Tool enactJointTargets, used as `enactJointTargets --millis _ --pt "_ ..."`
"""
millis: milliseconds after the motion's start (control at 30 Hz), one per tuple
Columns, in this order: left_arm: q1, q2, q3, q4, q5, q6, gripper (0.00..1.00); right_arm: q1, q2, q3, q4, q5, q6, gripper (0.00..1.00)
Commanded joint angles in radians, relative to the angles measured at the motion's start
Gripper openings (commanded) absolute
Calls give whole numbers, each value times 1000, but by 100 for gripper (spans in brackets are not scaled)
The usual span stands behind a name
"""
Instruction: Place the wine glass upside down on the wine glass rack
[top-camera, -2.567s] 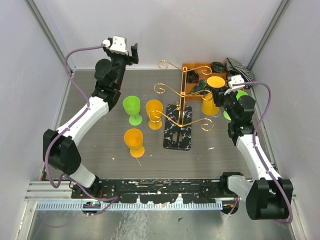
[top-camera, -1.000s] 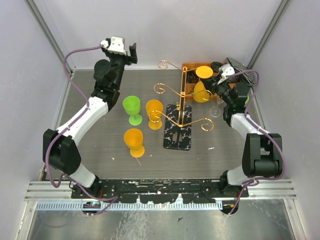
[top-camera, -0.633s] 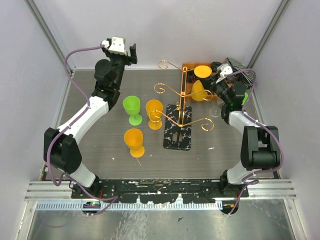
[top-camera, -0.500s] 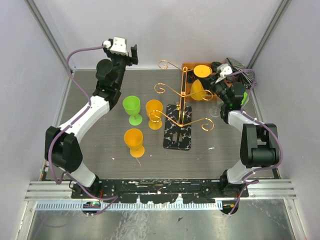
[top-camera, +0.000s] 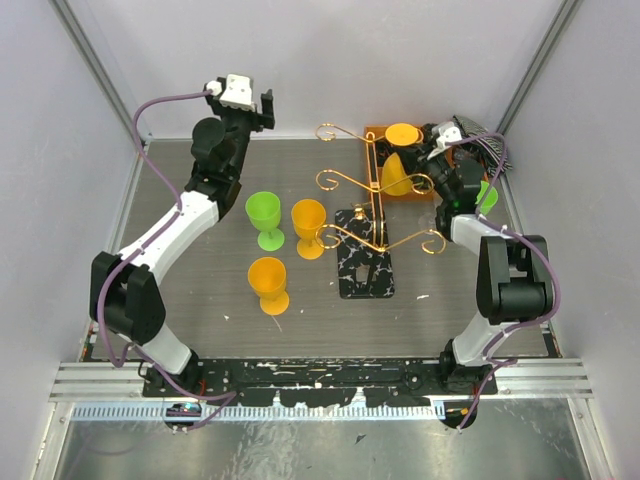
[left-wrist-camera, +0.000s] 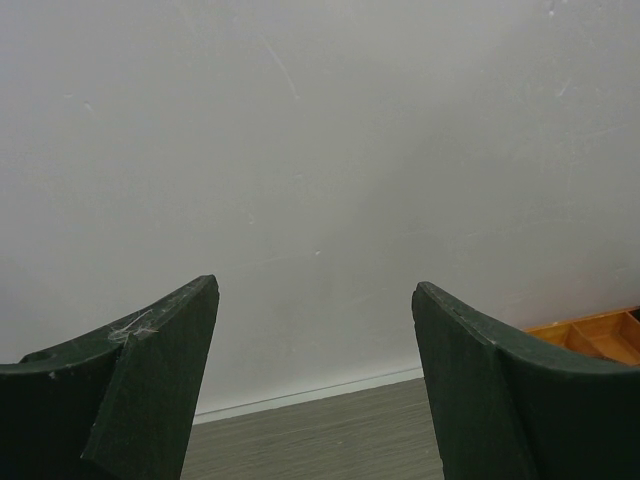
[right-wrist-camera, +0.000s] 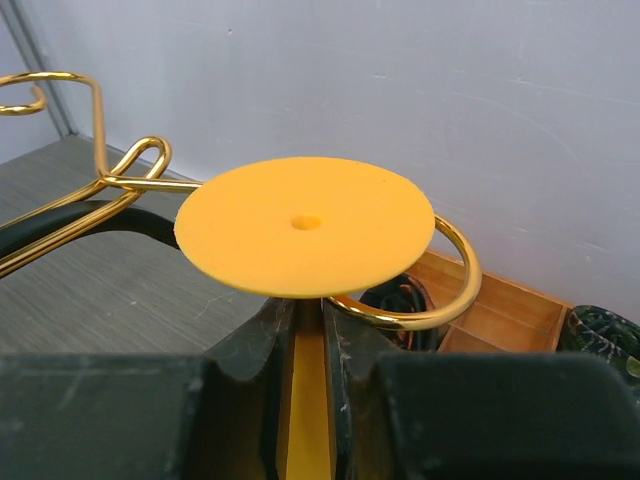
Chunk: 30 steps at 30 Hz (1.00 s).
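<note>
Presently the right hand (right-wrist-camera: 308, 345) is pinching the stem of the orange wine glass (right-wrist-camera: 305, 235), its fingers pressed against the stem from either side just below the foot. The glass is held upside down, with the flat round foot uppermost and the bowl hanging beneath. It sits at the far right arm of the gold wine glass rack (top-camera: 375, 195). From the right wrist view, the rack's wire runs in from the left, passes under the rim of the foot and curls round on the right side of the stem. I cannot tell whether the foot actually rests on the wire. The rack's marbled base (top-camera: 365, 270) lies on the tabletop (top-camera: 200, 290), nearer the arms than the held glass.

The left hand (left-wrist-camera: 312, 330) is raised at the far left, well apart from the rack. Its fingers are spread wide with nothing between them, facing the pale back wall.

Left of the rack, three glasses stand upright on the tabletop: a green goblet (top-camera: 263, 215), an orange goblet (top-camera: 308, 222) just beside it, and a nearer orange goblet (top-camera: 268, 280). An orange compartment tray (top-camera: 377, 133) sits behind the rack.
</note>
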Motion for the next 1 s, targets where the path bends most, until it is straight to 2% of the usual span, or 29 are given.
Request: enactJointTargets --millis 0,467,967 --pt "8 -3 28 22 -4 9 85 -14 5 56 77 163 -31 1" --pt "10 0 29 20 -2 5 85 -14 26 73 82 239 -49 1" --pt "16 -14 5 20 -4 10 86 -14 -106 -61 44 173 -116 1"
